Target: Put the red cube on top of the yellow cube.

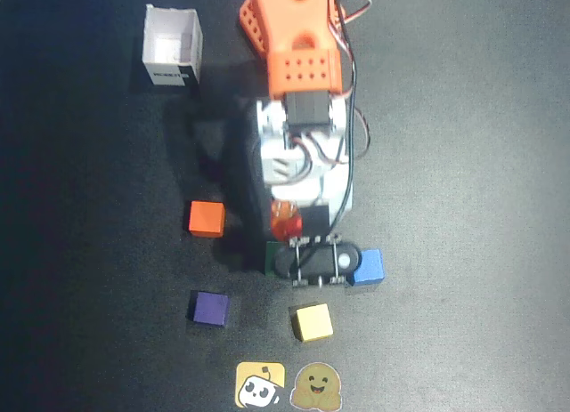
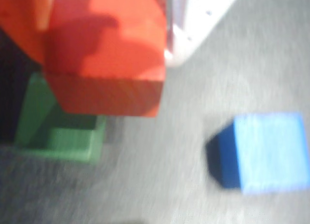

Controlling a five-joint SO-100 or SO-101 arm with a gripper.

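My gripper (image 1: 287, 214) is shut on the red cube (image 1: 287, 225), which sits under the wrist in the overhead view. In the wrist view the red cube (image 2: 106, 54) fills the upper left, held between an orange finger (image 2: 19, 21) and a white finger (image 2: 193, 21). It hangs over a green cube (image 2: 58, 132). The yellow cube (image 1: 313, 323) rests alone on the dark mat, in front of the gripper and slightly right in the overhead view. It is out of the wrist view.
A blue cube (image 1: 367, 266) (image 2: 266, 151) lies just right of the gripper, the green cube (image 1: 271, 255) just left and partly hidden. An orange cube (image 1: 207, 218) and a purple cube (image 1: 211, 308) sit further left. A white box (image 1: 172, 45) stands at the back left. Two stickers (image 1: 260, 385) mark the front edge.
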